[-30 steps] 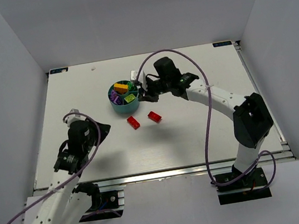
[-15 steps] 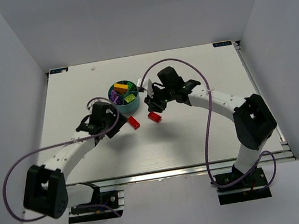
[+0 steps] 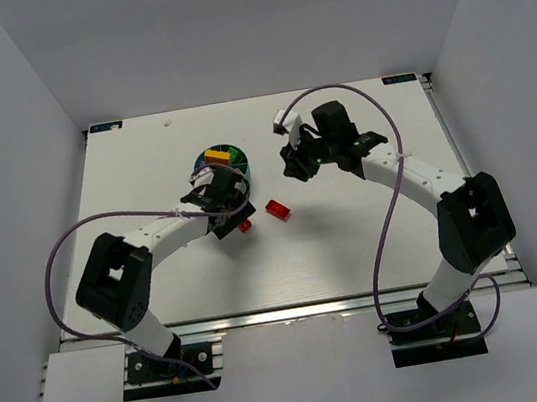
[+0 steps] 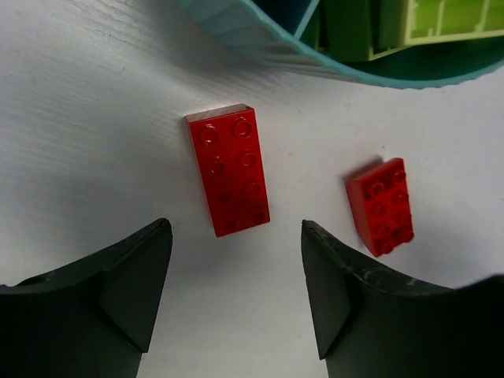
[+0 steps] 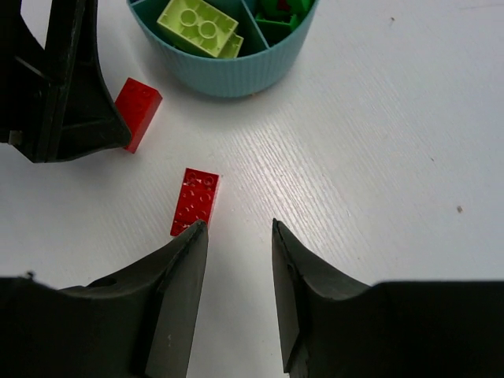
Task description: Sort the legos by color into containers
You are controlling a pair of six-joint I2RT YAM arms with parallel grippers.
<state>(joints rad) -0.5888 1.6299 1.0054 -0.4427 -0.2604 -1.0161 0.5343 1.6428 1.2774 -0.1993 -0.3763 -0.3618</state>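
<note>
The top camera looked steeply down from high behind the near edge, taking in the whole white table (image 3: 355, 239) from a distance. The left wrist camera hung close over the tabletop, looking down on two red bricks (image 4: 229, 169), with the teal bowl (image 4: 260, 47) cut off at the upper edge. The right wrist camera, set somewhat farther back, framed the same bricks at centre left and the bowl at top centre.

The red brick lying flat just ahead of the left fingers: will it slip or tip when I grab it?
The red rectangular plastic brick looks rigid, so it likely won't deform. Its glossy sides may slip against the left fingers. Lying flat, studs up, on the white table, it probably won't roll or tip, but could skid if nudged.
</note>
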